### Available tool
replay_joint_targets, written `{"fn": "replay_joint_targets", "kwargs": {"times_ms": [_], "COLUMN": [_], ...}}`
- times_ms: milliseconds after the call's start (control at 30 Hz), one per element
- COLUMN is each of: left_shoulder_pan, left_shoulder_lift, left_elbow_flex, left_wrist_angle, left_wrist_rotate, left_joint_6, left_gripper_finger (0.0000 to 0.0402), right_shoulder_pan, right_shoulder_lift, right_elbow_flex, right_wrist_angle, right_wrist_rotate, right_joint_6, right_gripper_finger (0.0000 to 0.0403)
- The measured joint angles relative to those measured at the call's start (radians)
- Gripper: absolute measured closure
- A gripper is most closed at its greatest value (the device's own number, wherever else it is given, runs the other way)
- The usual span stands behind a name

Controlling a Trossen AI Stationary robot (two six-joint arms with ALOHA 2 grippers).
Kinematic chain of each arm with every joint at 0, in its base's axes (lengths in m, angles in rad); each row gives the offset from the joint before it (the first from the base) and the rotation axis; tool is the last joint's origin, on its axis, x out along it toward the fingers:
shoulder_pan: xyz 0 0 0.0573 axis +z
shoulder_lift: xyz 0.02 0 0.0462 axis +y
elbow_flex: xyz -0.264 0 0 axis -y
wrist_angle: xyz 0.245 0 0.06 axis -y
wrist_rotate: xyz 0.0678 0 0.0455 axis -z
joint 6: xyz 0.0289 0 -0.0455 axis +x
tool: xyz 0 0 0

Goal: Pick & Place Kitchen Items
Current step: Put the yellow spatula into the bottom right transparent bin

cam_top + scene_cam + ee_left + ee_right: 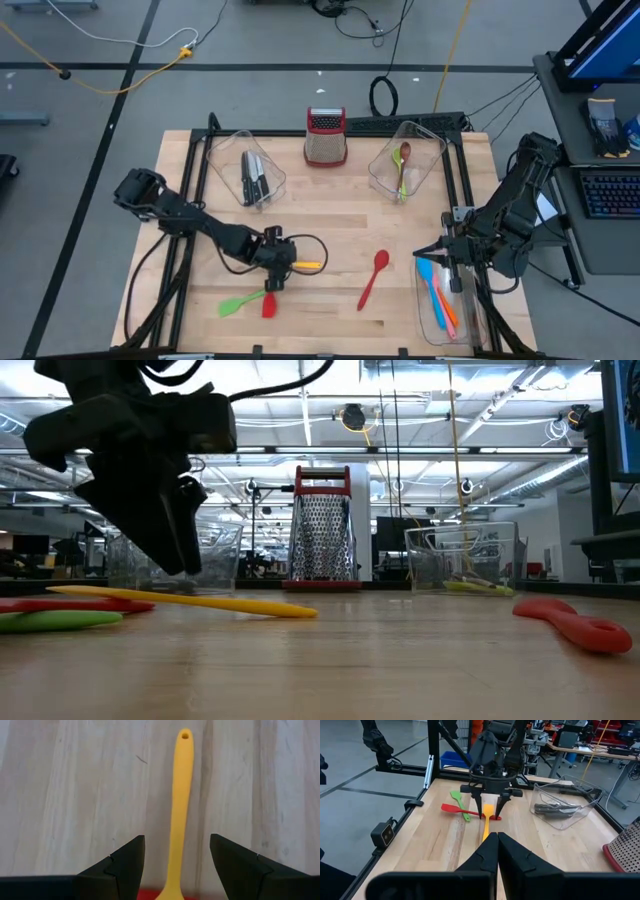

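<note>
A yellow spatula [180, 795] lies tilted on the wooden table, its blade end on a red spatula [462, 811], which lies next to a green spatula [456, 798]. My left gripper [176, 839] hangs open just above the yellow handle, pointing steeply down, one finger on each side and clear of it. A red spoon [375, 277] lies alone at the table's middle. My right gripper [420, 252] is shut on nothing and waits raised at the table's right, beside the bin of spatulas [440, 300].
A clear bin with knives [250, 178] stands at the back left and a clear bin with spoons [404, 165] at the back right. The metal grater with a red top [326, 137] stands between them. Bare wood lies around the red spoon.
</note>
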Motion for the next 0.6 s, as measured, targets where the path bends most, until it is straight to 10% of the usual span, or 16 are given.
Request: {"fn": "replay_joint_targets", "kwargs": {"times_ms": [600], "left_shoulder_pan": [0.04], "left_shoulder_lift": [0.14], "left_elbow_flex": [0.004], "left_wrist_angle": [0.007], "left_wrist_rotate": [0.077], "left_joint_6": [0.02], "left_gripper_finger": [0.0191], "right_shoulder_pan": [0.0], "right_shoulder_lift": [0.0], "right_elbow_flex": [-0.109], "right_wrist_angle": [0.124], "right_wrist_rotate": [-0.004], "right_joint_6": [0.053], "right_gripper_finger": [0.0399]}}
